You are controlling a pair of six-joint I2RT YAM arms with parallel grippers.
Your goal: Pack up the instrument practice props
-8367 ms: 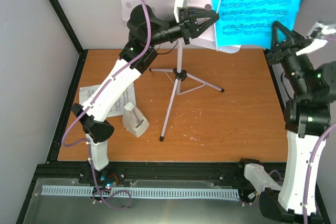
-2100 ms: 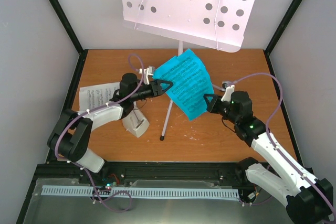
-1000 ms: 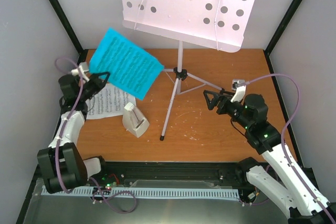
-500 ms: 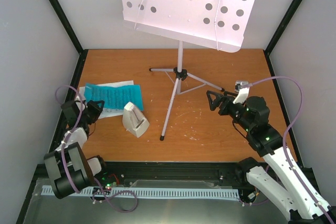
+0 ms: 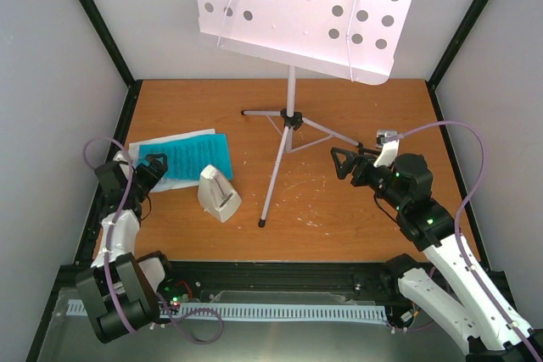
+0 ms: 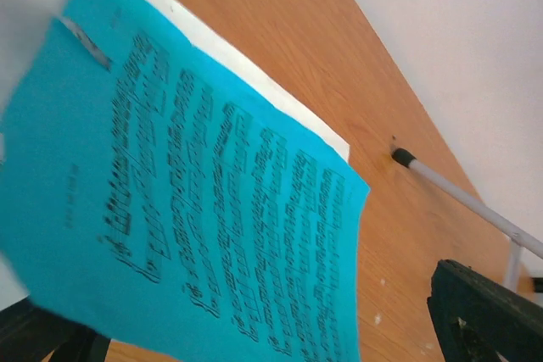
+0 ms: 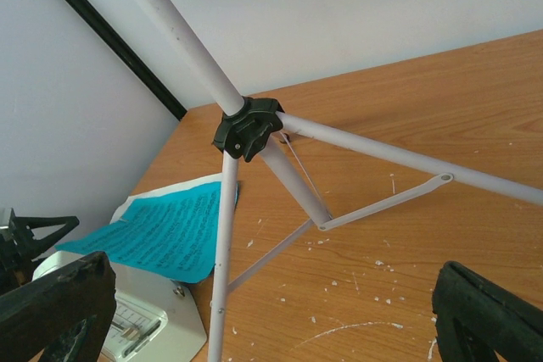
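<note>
Practice props sitting on the wooden surface point(image 5: 365, 209)

The white perforated music stand point(image 5: 297, 14) is standing upright on thin tripod legs toward the back middle, its holed desk tilting forward. The bright blue sheet-music page point(image 5: 193, 155) is lying at the left with one end curving up off the table, printed side up, overlapping a white page point(image 5: 170, 138) whose edges are showing past it. The small white pyramid-shaped metronome point(image 5: 218, 195) is sitting just beside the pages' near right corner, between them and the stand's nearest leg.

A robot lab cell: bare white walls point(image 5: 51, 82), black frame bars point(image 5: 95, 27) and a scuffed wooden table point(image 5: 382, 108) enclose it.
</note>
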